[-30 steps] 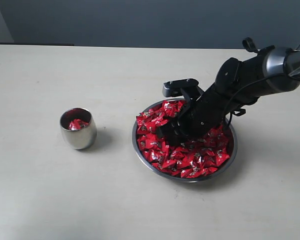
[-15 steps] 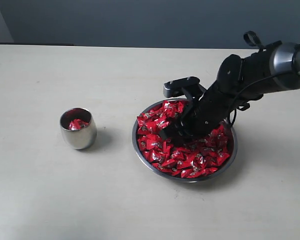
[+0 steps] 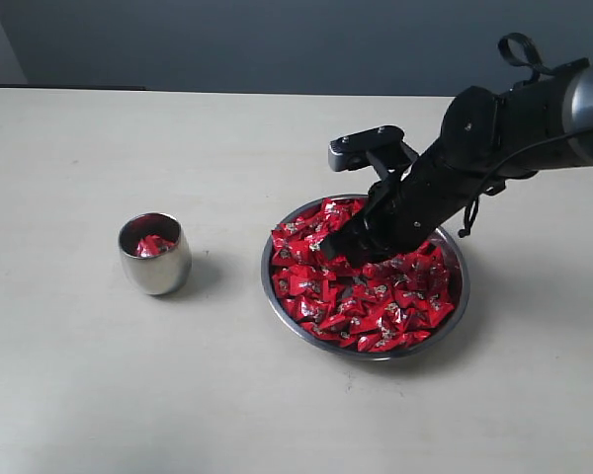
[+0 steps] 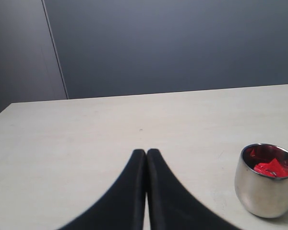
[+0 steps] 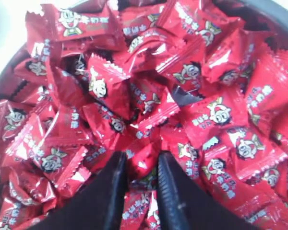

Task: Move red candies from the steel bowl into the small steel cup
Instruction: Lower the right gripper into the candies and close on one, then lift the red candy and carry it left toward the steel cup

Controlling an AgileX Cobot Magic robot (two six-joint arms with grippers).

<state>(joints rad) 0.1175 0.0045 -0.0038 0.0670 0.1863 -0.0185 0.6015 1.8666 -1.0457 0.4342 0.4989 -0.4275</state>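
The steel bowl holds a heap of red candies; the same candies fill the right wrist view. Just above the heap's left part, my right gripper hangs on its tilted arm. In the right wrist view this gripper is shut on one red candy pinched between its fingers. The small steel cup stands left of the bowl with a red candy inside. My left gripper is shut and empty above bare table, with the cup off to its side.
The pale table ends at a dark wall behind. The right arm slants down from the right over the bowl's far rim. The left arm does not show in the exterior view.
The right arm has lifted up and slightly back, raising its gripper out of the candy heap. The cup and bowl have stayed in place.
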